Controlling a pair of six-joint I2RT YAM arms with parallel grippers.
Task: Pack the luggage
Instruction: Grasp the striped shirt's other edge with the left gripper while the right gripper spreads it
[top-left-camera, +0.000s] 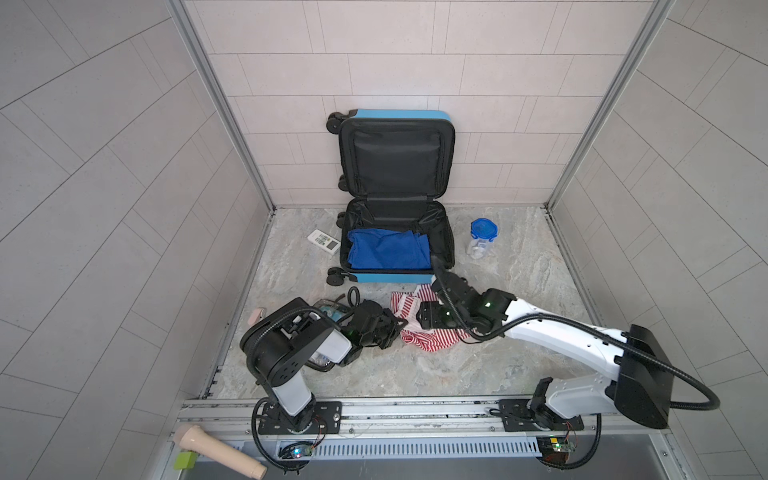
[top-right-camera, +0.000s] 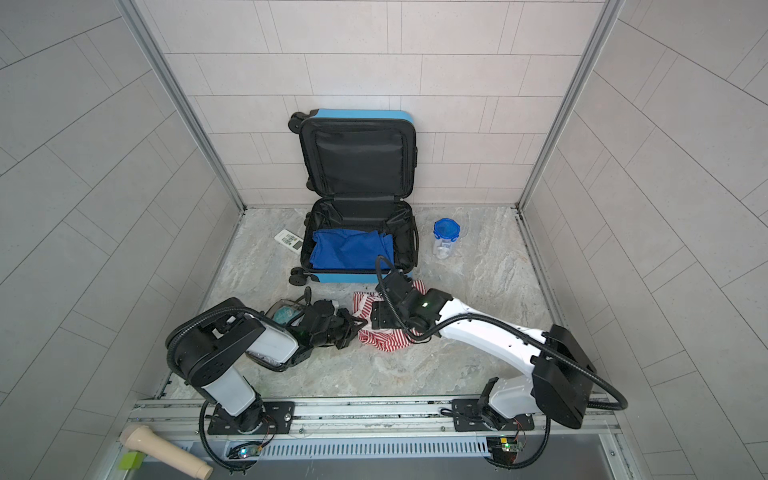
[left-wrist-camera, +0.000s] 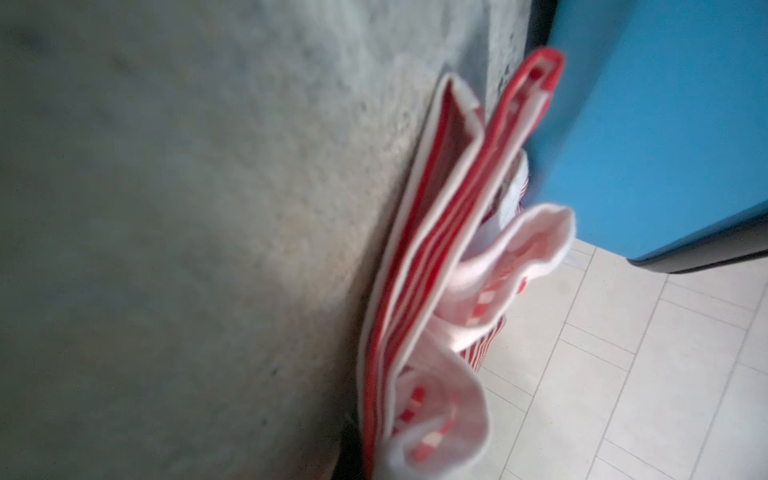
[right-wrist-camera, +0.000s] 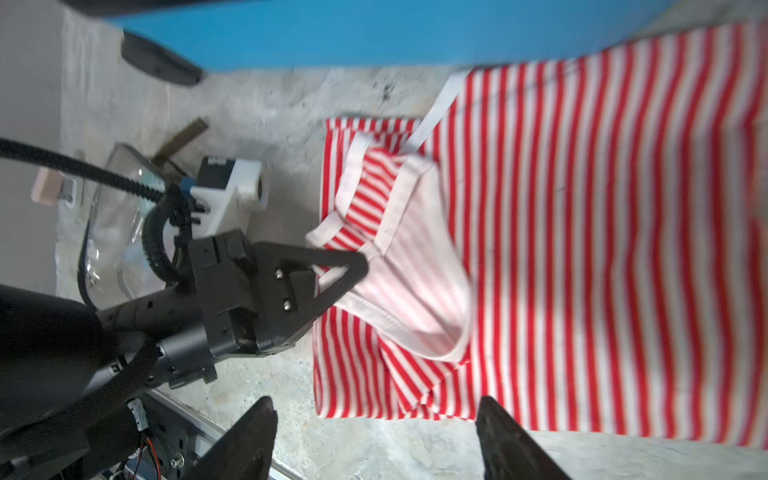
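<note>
1. Off the front left corner of the desk (top-left-camera: 478, 365) lie one beige handle-shaped piece (top-left-camera: 220, 451) and one green block (top-left-camera: 185, 460). Both top views show them; the wrist views do not.
2. One small pink object (top-left-camera: 256, 316) sits at the desk's left edge. It is too small to identify.
3. One white remote (top-left-camera: 324, 242) lies just beside the luggage's left side.
4. One clear pouch (right-wrist-camera: 120, 224) lies under the left arm. It is mostly hidden in both top views and plainer in the right wrist view.
5. The left claw (right-wrist-camera: 359, 266) is pinched closed on the white trim of the one red-and-white striped garment (right-wrist-camera: 582, 208). Only the right wrist view shows this grip. The left wrist view is blurred and gives just the garment edge-on beside blue shell.
6. The one luggage (top-left-camera: 395, 166) stands open at the back middle of the desk.
   - Its lid is upright against the rear wall and its base lies flat.
   - One blue cloth (top-left-camera: 388, 251) lies inside the base.
   - Four black wheels show along its left side.
   - The garment lies just in front of it.
7. The right claw (right-wrist-camera: 374, 403) hangs over the garment, jaws wide apart, gripping nothing. Its wrist view cuts its fingers off at the frame edge.
8. One clear container with a blue lid (top-left-camera: 482, 239) stands to the right of the luggage, apart from it.
</note>
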